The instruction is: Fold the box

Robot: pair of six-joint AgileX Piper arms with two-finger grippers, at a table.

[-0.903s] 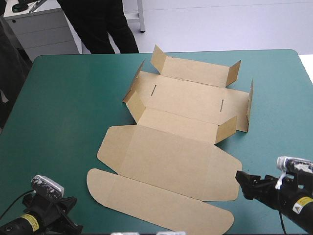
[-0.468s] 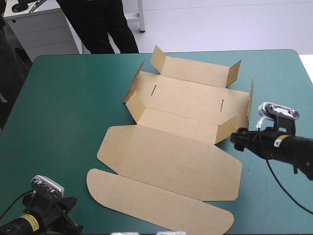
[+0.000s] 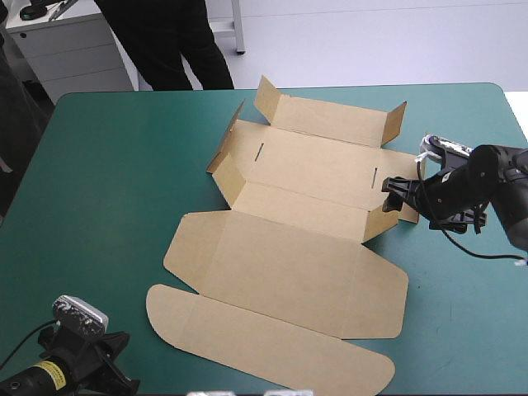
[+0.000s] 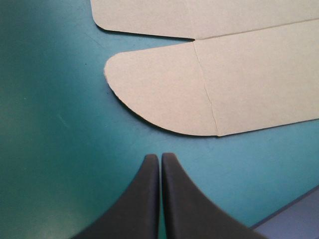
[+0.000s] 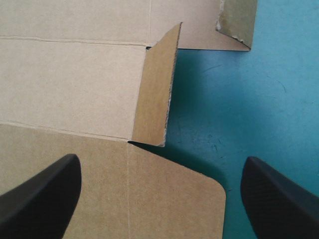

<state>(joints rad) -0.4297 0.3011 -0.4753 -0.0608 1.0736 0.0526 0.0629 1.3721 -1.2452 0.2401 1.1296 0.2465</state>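
The box (image 3: 305, 247) lies opened out on the middle of the table (image 3: 107, 181), reaching from near the far edge almost to the near edge. Its far part is the base (image 3: 322, 165), with two short slots (image 3: 259, 152) cut in it and its walls and small corner flaps partly raised. Nearer the robot the broad lid (image 3: 289, 272) lies flat. Beyond the lid a long flap (image 3: 264, 342) with rounded ends also lies flat, closest to the near edge.

The right gripper (image 3: 394, 188) is at the right end of the base, its arm coming in low over the table's right side. Its fingers stand wide apart and hold nothing. In the right wrist view a corner flap (image 5: 155, 89) stands on edge ahead of the gripper, between the lines of the two fingers, where the near wall meets the lid. One finger (image 5: 42, 196) is over the lid's corner, the other over the bare teal-green cover (image 5: 259, 99) beside the box. Whether either finger touches the board cannot be told.

The left gripper (image 4: 160, 157) sits low by the table's near left corner. Its fingers are pressed together into one point, over bare cover, with nothing between them. The rounded left end of the long flap lies just ahead of the tips, apart from them.
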